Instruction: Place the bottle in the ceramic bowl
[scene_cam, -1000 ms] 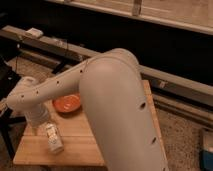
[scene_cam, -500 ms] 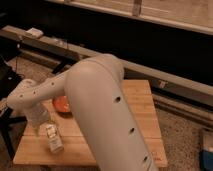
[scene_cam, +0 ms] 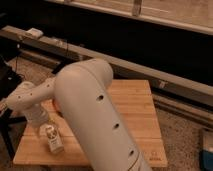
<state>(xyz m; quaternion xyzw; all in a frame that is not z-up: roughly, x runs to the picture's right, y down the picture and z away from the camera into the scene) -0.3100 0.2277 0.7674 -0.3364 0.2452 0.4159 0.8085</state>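
The bottle (scene_cam: pixel 52 138), whitish with a yellowish label, is at the front left of the wooden table (scene_cam: pixel 137 112). My gripper (scene_cam: pixel 44 126) is right above the bottle's top end, at the end of the white wrist (scene_cam: pixel 27 106). I cannot tell whether it touches the bottle. The orange ceramic bowl (scene_cam: pixel 53 106) is almost fully hidden behind my big white arm (scene_cam: pixel 92 105). Only a thin orange sliver shows, just behind and to the right of the gripper.
A dark ledge with cables (scene_cam: pixel 55 42) runs behind the table. A dark stand (scene_cam: pixel 7 80) is at the left edge. A blue object (scene_cam: pixel 207 150) sits on the floor at the lower right. My arm blocks the table's middle.
My arm has swung further across the view and now covers nearly all of the bowl. The gripper stays over the bottle, which has not visibly moved.
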